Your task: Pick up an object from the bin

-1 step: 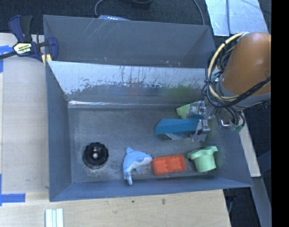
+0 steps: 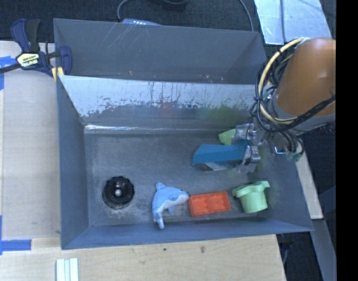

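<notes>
Right of the middle, the gripper (image 2: 250, 148) is seen at the blue block's (image 2: 217, 156) right end. The block is laid pointing left. Open or closed cannot be told.

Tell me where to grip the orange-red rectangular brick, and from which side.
Grip the orange-red rectangular brick across its narrow width, probably straight from above: it lies flat, and its ends are crowded by the light blue dolphin toy and the green cup.
</notes>
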{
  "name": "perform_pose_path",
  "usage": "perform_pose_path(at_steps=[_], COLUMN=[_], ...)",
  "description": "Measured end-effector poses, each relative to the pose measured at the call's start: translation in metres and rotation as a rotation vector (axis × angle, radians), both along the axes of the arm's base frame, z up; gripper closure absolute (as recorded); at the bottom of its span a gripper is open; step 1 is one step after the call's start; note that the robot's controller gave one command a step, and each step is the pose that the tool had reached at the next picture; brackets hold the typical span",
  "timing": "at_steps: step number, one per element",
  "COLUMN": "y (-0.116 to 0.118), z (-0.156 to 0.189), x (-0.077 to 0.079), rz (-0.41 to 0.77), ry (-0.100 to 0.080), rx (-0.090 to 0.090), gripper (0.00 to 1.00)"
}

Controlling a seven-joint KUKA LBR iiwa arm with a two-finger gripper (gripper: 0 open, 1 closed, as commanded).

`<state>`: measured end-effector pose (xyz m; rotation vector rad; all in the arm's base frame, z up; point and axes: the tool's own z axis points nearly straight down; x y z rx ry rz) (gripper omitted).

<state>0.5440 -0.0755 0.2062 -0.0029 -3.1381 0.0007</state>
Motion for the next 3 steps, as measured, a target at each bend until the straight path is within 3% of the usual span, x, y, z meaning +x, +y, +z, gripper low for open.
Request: perform_pose_path(at_steps=[1,2,3], y=[-0.003,-0.012,-0.018], z=[0.034,0.097,0.137], x=[-0.001,0.008,0.002], rz=[-0.005,-0.027,0.019], ry=[0.014,0.006,0.014], rx=[0.002,0.000,0.002], gripper=[0.00,0.00,0.00])
